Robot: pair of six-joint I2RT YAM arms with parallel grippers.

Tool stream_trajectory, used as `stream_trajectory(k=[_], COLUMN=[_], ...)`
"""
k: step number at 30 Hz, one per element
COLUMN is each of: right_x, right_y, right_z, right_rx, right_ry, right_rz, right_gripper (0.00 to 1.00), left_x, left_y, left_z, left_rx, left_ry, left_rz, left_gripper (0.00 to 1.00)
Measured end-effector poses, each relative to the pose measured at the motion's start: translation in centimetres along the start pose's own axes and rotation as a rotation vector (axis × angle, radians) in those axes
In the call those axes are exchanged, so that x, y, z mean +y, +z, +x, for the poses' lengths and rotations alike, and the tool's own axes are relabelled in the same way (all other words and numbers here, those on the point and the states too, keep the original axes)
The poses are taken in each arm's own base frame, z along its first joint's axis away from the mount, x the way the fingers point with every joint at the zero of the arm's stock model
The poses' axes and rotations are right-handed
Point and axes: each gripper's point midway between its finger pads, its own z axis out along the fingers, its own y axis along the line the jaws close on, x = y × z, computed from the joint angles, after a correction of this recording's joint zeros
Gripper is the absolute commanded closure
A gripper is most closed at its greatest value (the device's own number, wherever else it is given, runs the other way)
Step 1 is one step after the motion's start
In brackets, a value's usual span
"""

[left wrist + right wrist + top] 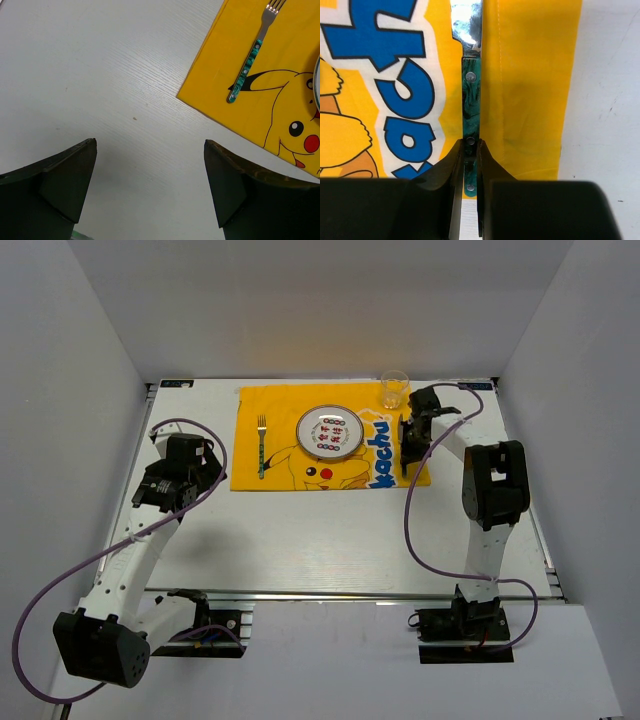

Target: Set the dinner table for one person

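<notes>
Two grippers stand over the dinner table (300,540), the white grained top that carries a yellow Pikachu cloth (280,410) across its far half.

Left gripper (150,144): jaws spread wide with nothing between them. Bare tabletop (100,75) lies directly under the gap, and the cloth's near left corner lies just beyond the right-hand finger.

Right gripper (470,147): jaws pressed onto the green marbled handle of a knife (471,100). The blade points away from the camera along the cloth's right-hand strip. Bare tabletop (610,100) shows just to the right of the cloth edge. Whether the knife touches the cloth cannot be told.

View differences: the top view hides the knife behind the right gripper (408,445), but alone shows the round plate (329,433) at the cloth's centre and the clear glass (395,389) at its far right corner. The fork (247,67), with a matching green handle, shows in detail in the left wrist view, lying flat on the cloth's left part.

Pose: the left arm leans forward, wrist angled toward the cloth's left edge. The right arm is folded at the elbow, its wrist pointing down over the cloth's right end.
</notes>
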Motion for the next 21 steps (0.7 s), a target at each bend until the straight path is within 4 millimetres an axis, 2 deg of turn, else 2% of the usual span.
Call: stream_trajectory(k=[6,14,15,17,18,21], right_x=[0.3,0.3,0.4,0.4,0.5,0.9], right_y=[-0.1,1.2,1.2,1.2,1.2,1.0], right_z=[-0.7,0.1,0.1,0.1,0.1,0.0], right_rx=[-0.015,0.018,0.017,0.017,0.017,0.012], right_ry=[-0.004,-0.008,-0.008,-0.003,-0.001,0.0], right_rz=[-0.002,0.002,0.002,0.001,0.0,-0.009], right_gripper=[1.0,0.98,0.79,0.63,0.51,0.32], left_x=[-0.1,-0.1,-0.1,-0.1,-0.1,-0.2], left_y=[0.0,0.0,0.0,0.0,0.0,0.0], left_z=[0.0,-0.1,-0.1,-0.1,-0.1,-0.1], left_rx=[-0.001,-0.002,-0.002,-0.002,-0.002,-0.001], left_ry=[-0.001,0.001,0.001,0.002,0.002,0.004], left_rz=[0.004,0.006,0.006,0.007,0.008,0.008], left_gripper=[0.02,0.02,0.02,0.02,0.02,0.02])
